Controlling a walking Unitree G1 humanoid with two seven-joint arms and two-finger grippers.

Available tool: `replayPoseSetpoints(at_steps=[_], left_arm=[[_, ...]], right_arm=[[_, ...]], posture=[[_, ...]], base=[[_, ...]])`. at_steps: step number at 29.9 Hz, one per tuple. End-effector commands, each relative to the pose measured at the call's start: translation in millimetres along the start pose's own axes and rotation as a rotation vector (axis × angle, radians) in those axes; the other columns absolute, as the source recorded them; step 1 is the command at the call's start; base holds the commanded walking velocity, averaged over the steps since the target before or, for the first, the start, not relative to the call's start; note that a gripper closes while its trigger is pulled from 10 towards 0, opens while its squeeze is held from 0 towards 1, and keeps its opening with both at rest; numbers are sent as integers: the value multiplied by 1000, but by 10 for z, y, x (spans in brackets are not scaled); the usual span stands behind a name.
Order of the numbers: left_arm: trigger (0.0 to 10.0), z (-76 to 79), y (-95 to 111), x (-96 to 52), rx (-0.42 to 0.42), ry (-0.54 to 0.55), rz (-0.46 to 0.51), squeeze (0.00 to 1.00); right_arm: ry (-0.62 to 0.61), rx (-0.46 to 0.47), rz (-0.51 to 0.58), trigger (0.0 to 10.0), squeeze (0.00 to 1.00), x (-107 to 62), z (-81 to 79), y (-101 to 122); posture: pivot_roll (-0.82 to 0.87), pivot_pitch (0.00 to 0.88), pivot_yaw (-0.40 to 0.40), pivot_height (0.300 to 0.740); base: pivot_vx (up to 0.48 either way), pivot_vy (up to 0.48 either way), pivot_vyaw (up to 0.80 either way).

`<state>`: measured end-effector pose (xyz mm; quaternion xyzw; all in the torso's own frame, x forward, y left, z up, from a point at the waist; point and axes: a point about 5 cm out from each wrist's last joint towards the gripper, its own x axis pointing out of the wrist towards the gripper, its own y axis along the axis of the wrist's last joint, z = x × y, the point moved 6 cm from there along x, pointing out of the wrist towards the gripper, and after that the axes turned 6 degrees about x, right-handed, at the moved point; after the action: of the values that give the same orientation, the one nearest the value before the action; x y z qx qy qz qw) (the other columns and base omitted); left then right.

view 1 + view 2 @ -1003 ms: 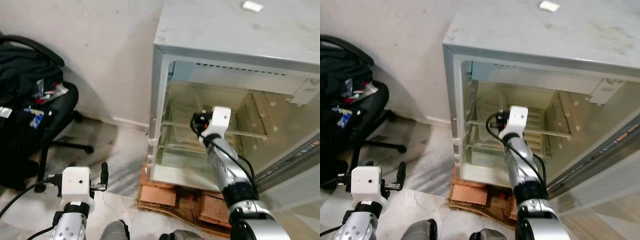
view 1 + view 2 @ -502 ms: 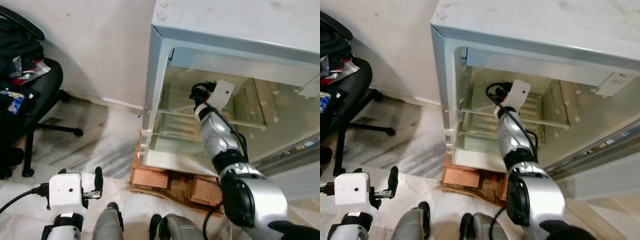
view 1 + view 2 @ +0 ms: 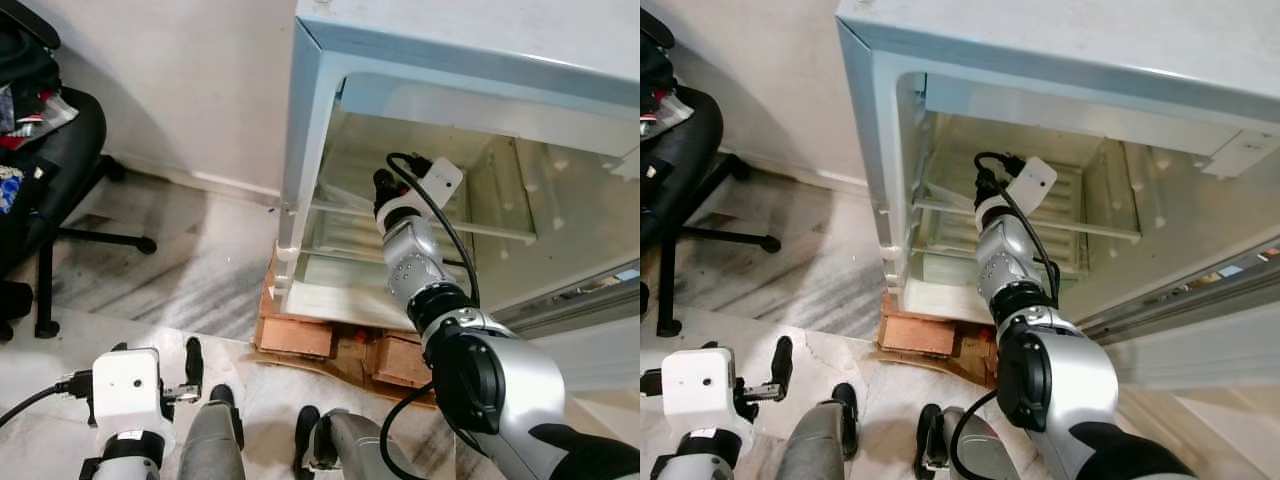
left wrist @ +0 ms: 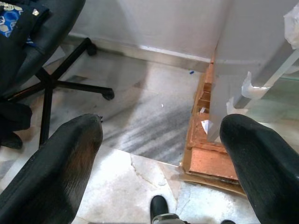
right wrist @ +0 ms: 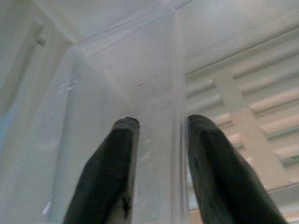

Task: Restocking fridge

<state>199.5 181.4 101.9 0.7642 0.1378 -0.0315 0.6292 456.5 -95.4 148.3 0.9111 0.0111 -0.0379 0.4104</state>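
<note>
Inside the open fridge (image 3: 310, 120), the right gripper (image 5: 156, 163) reaches in at the level of the glass shelf (image 3: 470, 228), toward the 10 o'clock corner of the cabinet. Its two black fingers (image 5: 110, 186) stand a little apart, and a clear plastic panel or bin wall (image 5: 135, 84) rises between and just ahead of them; whether they actually pinch it cannot be told. That clear piece runs lengthwise straight away from the gripper, toward the ribbed back wall (image 5: 252, 84), so any push or pull would likely go along that line. The left gripper (image 4: 161, 158) hangs wide open and empty over the marble floor (image 4: 140, 116), near the brick base (image 4: 205, 161), well apart from the shelf.
</note>
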Motion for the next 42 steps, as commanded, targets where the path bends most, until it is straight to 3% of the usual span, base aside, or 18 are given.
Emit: replayPoseSetpoints(at_steps=[1,23,24,25,27,28,35,42], left_arm=[[10000,7,-45,-49,5,-3,-25,0],[10000,7,-45,-49,5,-3,-25,0],[10000,9,-43,-48,4,-2,-29,0],[10000,18,-19,75,-5,4,-6,0],[10000,26,24,233,-18,11,25,0],[10000,20,33,275,-21,15,32,0],[10000,30,30,279,-21,14,33,0],[10000,31,46,371,-23,14,51,0]], right_arm=[[-69,8,-102,10000,1000,-79,198,-301],[-69,8,-102,10000,1000,-79,198,-301],[-54,-1,-95,10000,1000,-70,156,-284],[67,-95,-11,10000,1000,3,-45,-3],[226,-211,75,10000,1000,40,-321,291],[289,-211,76,10000,20,30,-424,311],[337,-220,68,10000,0,11,-518,271],[339,-309,86,10000,0,14,-416,346]], posture=[[282,382,-156,740],[282,382,-156,740],[283,380,-158,740],[242,290,-155,740],[242,287,-154,740],[243,277,-154,740],[243,275,-152,740],[230,247,-149,740]], base=[[0,0,0],[0,0,0],[0,0,0],[0,0,0],[0,0,0],[0,0,0],[0,0,0],[0,0,0]])
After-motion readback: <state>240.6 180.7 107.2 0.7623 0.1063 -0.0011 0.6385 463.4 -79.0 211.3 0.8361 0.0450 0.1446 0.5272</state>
